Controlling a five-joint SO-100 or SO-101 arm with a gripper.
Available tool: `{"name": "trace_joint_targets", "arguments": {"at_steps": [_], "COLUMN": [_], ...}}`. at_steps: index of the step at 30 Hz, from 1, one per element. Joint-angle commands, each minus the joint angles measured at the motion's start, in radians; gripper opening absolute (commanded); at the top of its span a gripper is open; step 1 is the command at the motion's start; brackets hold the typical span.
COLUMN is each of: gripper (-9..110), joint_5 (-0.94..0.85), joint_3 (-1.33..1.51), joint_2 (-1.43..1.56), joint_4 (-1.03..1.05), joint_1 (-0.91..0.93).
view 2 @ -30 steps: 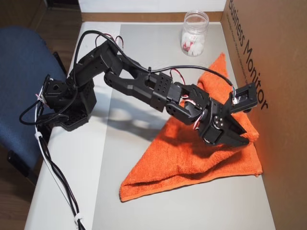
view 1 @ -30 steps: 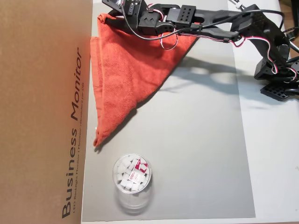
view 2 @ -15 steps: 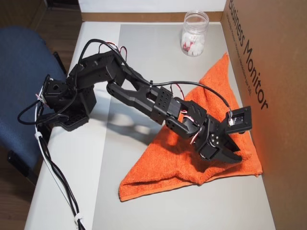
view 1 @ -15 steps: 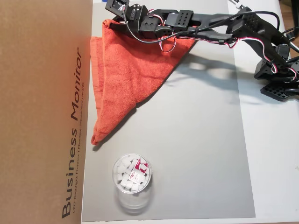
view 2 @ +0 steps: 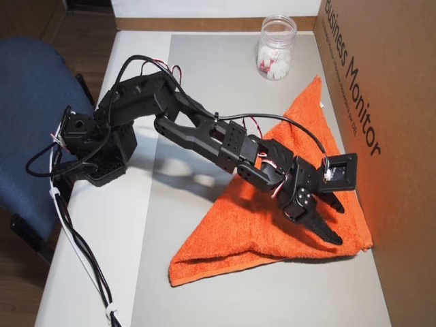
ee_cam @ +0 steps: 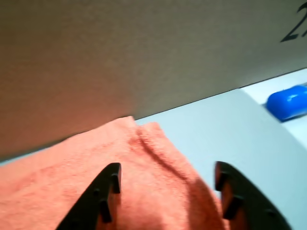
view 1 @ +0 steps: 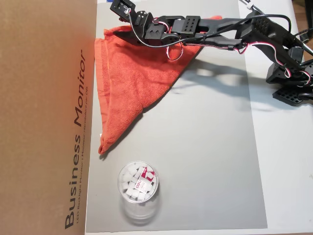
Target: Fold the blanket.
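The orange-red blanket [view 1: 132,78] lies folded into a triangle on the grey mat [view 1: 205,147], a short edge against the cardboard box. It also shows in the other overhead view [view 2: 259,225] and in the wrist view [ee_cam: 72,167]. My gripper [view 2: 338,223] is open and empty, hovering just over the blanket's folded corner next to the box. In the wrist view the gripper [ee_cam: 167,175] has its two black fingers spread apart with blanket cloth below and between them. In an overhead view the gripper [view 1: 119,28] sits at the blanket's top corner.
A tall cardboard box [view 1: 44,117] walls one side of the mat. A clear plastic jar [view 1: 138,188] with white pieces stands past the blanket's far tip. A blue object [ee_cam: 288,101] lies by the box. The arm base [view 2: 88,143] sits at the table edge by a blue chair [view 2: 27,102].
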Motion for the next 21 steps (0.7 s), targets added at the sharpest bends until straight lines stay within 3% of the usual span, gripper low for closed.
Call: {"name": "trace_joint_targets", "arguments": {"at_steps": [1, 10, 21], "gripper": [23, 23, 18], "joint_5": [0.041, 0.032, 0.049], "joint_3": [-0.046, -0.014, 0.387], "joint_2": [0.012, 0.107, 0.505], "joint_4": [-0.021, 0.009, 0.160], "joint_1": [-0.008, -0.009, 0.003]}}
